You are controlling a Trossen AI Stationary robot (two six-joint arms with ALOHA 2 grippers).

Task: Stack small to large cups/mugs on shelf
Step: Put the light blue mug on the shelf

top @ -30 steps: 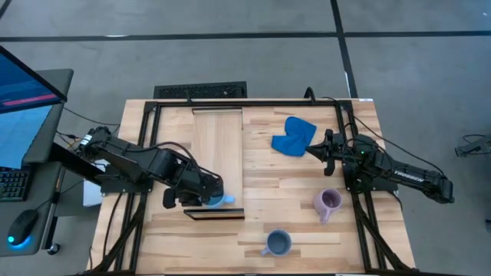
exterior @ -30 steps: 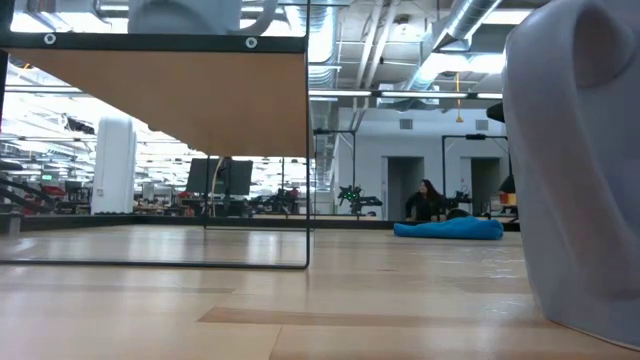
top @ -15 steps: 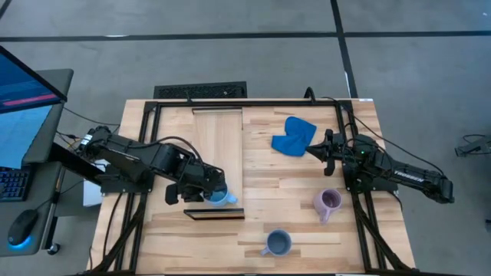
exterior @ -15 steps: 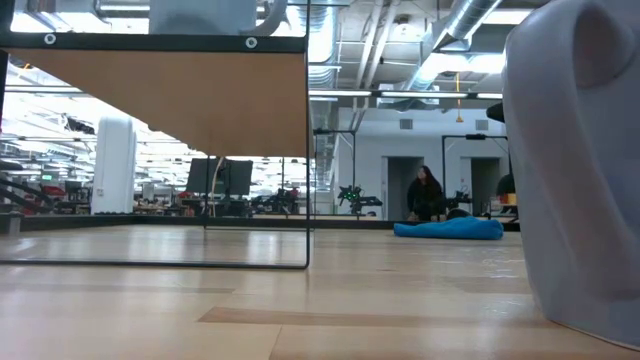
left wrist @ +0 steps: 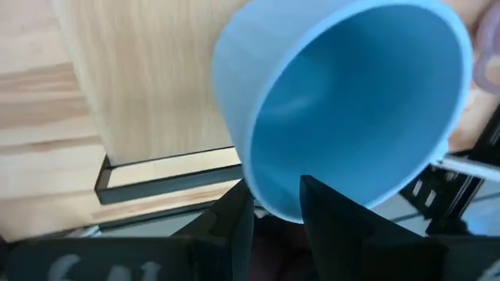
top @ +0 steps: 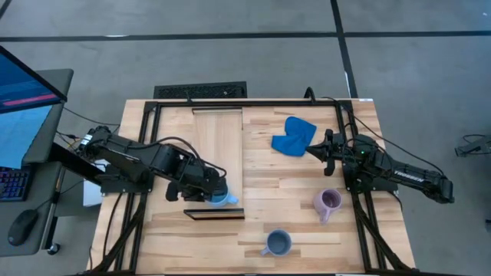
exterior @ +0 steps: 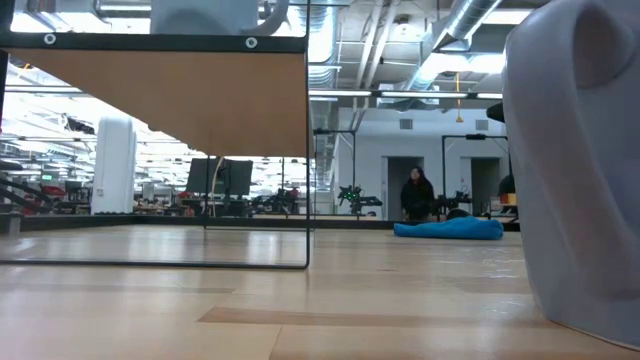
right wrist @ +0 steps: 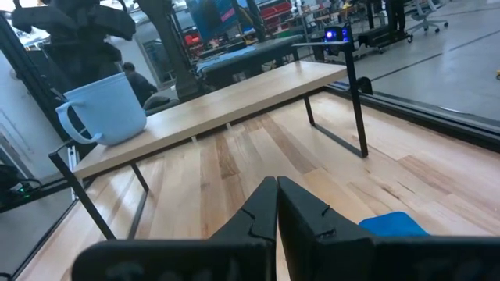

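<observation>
Sky-blue mug (top: 220, 198) first: sits upright on the shelf (top: 217, 146), close to the dark-edged 6 o'clock end, handle out to one side in the right wrist view. Probably placed at that end to leave the rest of the board, toward 12 o'clock, free for the other two in order of size.

Left gripper (top: 212, 196): reaches in from 9 o'clock and straddles the rim, one of the fingers (left wrist: 336, 215) inside the bowl, the other outside, wall between. Looks let go of that wall rather than clamped. A rim grip, likely chosen to keep the mouth up and to avoid spanning the whole body. Full rest of the base on the board: not certain from these views.

Lilac mug (top: 328, 202) and slate-blue mug (top: 277, 243): wait on the counter (top: 268, 184), toward 4 and 5 o'clock of it, well apart from the shelf and from each other. Both mouth up, so open to the same kind of grip.

Right gripper (top: 313, 150): parks just beside the bright blue cloth (top: 293, 135), at its 3 o'clock, fingers pressed together on nothing. Seemingly kept up near 1 o'clock of the counter to stay out of the left arm's way.

Next, by judgement: stay at the rim and shift the mug along the shelf toward 12 o'clock, to avoid tipping the mug off the near end.
</observation>
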